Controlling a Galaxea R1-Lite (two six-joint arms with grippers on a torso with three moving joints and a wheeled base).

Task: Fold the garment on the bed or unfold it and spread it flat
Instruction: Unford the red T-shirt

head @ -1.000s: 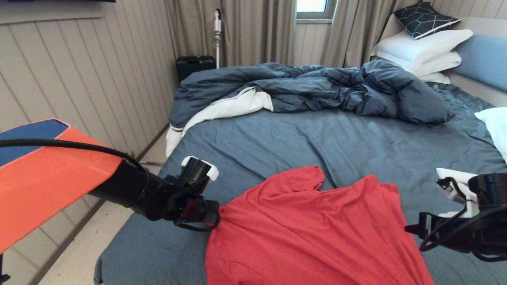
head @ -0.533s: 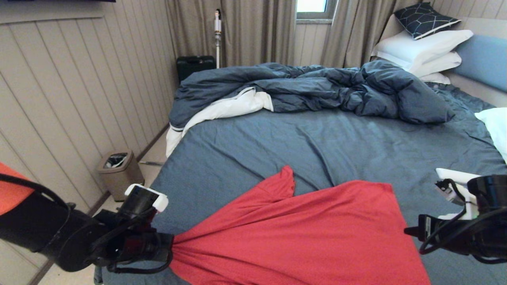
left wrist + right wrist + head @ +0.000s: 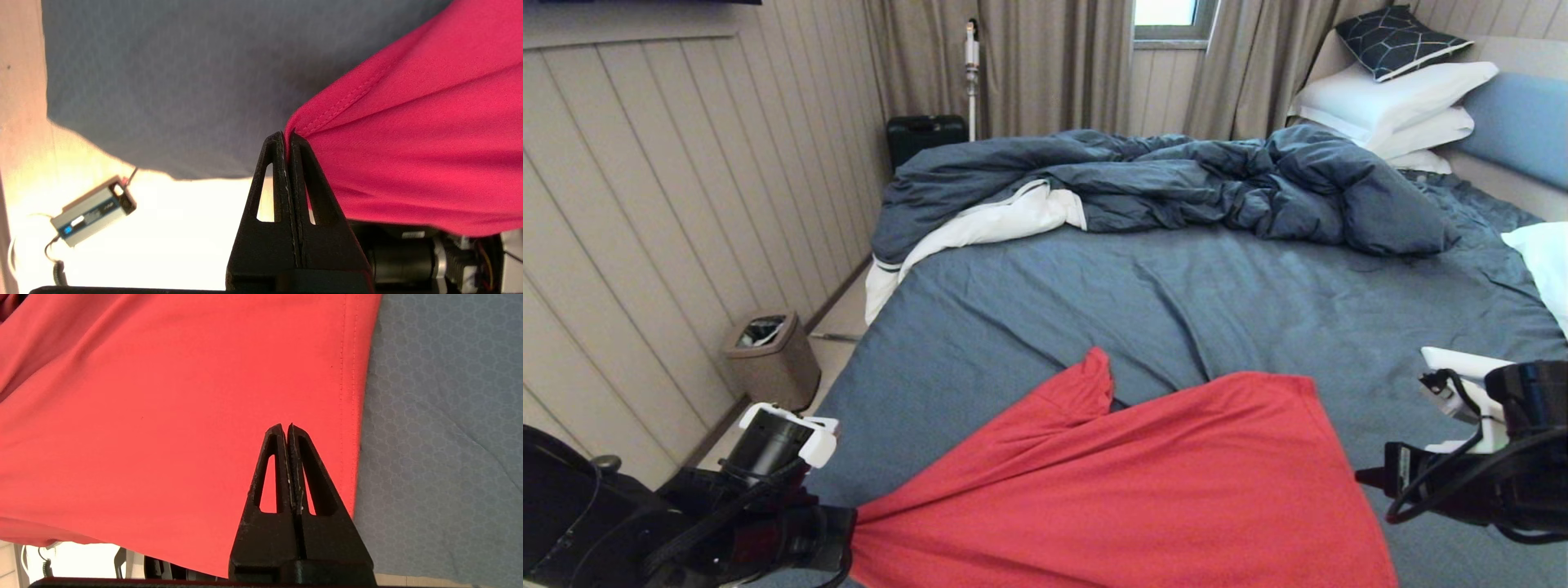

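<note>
1. 1 red garment point(image 3: 1127, 482) lies on the near part of the bed point(image 3: 1176, 294); 1 duvet point(image 3: 1160, 180) behind.
2. Left gripper point(image 3: 289, 136) is clamped on the garment's corner.
3. Right gripper point(image 3: 285, 430) has its fingers together, over the garment; any grip unclear.

One red T-shirt point(image 3: 1127, 482) lies on one bed point(image 3: 1176, 294). One dark blue duvet point(image 3: 1176, 184) is heaped at the bed's far side. Three white pillows point(image 3: 1396, 102) are stacked by the headboard, with one dark patterned cushion point(image 3: 1396, 37) on top; the edge of a fourth white pillow point(image 3: 1543, 261) shows at the right. Two grippers are in view: the left gripper point(image 3: 288, 136) and the right gripper point(image 3: 284, 430). On the floor stand one bin point(image 3: 772, 359), one black case point(image 3: 925, 135) and one stick vacuum point(image 3: 971, 65). One small grey box point(image 3: 94, 210) with a cable lies on the floor in the left wrist view. One window point(image 3: 1168, 16) shows between the curtains.
</note>
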